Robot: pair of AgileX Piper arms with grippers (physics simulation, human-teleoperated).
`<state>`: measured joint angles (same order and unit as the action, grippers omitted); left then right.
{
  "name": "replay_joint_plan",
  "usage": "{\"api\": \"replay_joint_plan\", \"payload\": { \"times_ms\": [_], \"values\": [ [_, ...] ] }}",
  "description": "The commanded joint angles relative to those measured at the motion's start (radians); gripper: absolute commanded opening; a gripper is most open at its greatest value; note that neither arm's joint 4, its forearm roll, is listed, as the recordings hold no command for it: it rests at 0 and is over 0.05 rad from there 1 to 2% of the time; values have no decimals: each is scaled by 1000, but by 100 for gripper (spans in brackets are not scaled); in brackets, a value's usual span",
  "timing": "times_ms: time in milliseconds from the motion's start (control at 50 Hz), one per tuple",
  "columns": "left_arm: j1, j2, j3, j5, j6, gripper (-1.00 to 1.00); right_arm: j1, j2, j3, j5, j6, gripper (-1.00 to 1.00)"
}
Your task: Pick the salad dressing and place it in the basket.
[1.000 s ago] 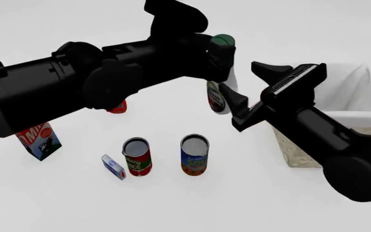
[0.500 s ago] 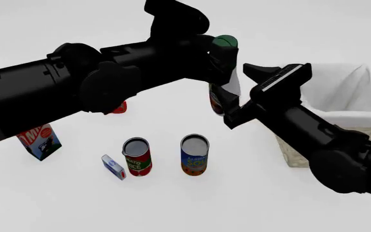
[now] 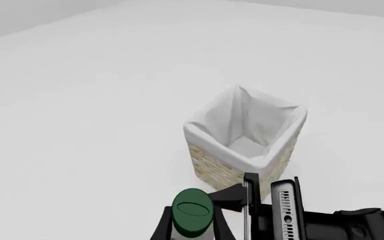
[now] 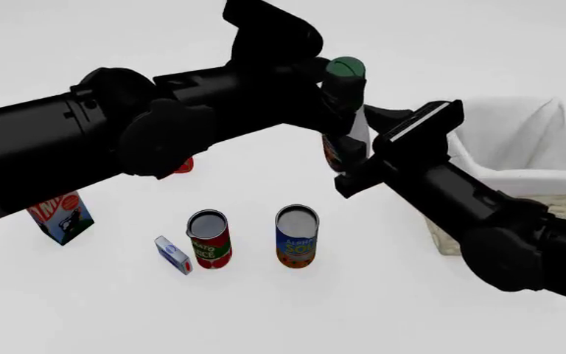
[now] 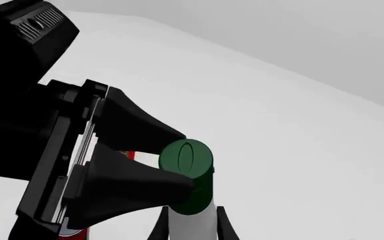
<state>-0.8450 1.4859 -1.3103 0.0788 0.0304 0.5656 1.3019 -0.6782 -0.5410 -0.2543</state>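
Dark green, the cap tops the salad dressing (image 4: 346, 110), which you hold lifted off the table in the left gripper (image 4: 340, 99), its fingers clamped on the cap. Your right gripper (image 4: 386, 140) has its jaws spread around the bottle's body without pinching it. The basket (image 4: 519, 158) stands apart at the table's right side: square, coarse straw weave, white cloth folded over the rim, its mouth unobstructed. Below the bottle stand a red can (image 4: 209, 238) and a blue can (image 4: 297, 236), with bare white table between them and the basket.
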Motion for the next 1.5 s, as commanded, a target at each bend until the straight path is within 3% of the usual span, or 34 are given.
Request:
{"api": "replay_joint_plan", "payload": {
  "times_ms": [20, 200, 220, 480, 660, 760, 1100, 1500],
  "values": [
    [2, -11, -12, -5, 13, -100, 10, 5, 8, -6, 8, -100],
    [-19, -21, -9, -1, 11, -100, 16, 7, 11, -11, 11, -100],
    [-17, -22, -10, -2, 16, 100, 16, 9, 11, -13, 11, -100],
    [-11, -81, -53, 53, 0, 100, 13, 31, 15, -33, 23, -100],
    [-9, -193, -82, 102, 8, 100, 16, 31, 15, -36, 28, -100],
    [10, -272, -55, 99, 10, 100, 14, 24, 16, -35, 30, -100],
    [121, -576, 297, -68, 31, 100, 11, -75, 30, -3, 34, -100],
    [325, -753, 665, -269, 16, 100, -16, -208, 17, 78, 29, -100]
  ]
}}
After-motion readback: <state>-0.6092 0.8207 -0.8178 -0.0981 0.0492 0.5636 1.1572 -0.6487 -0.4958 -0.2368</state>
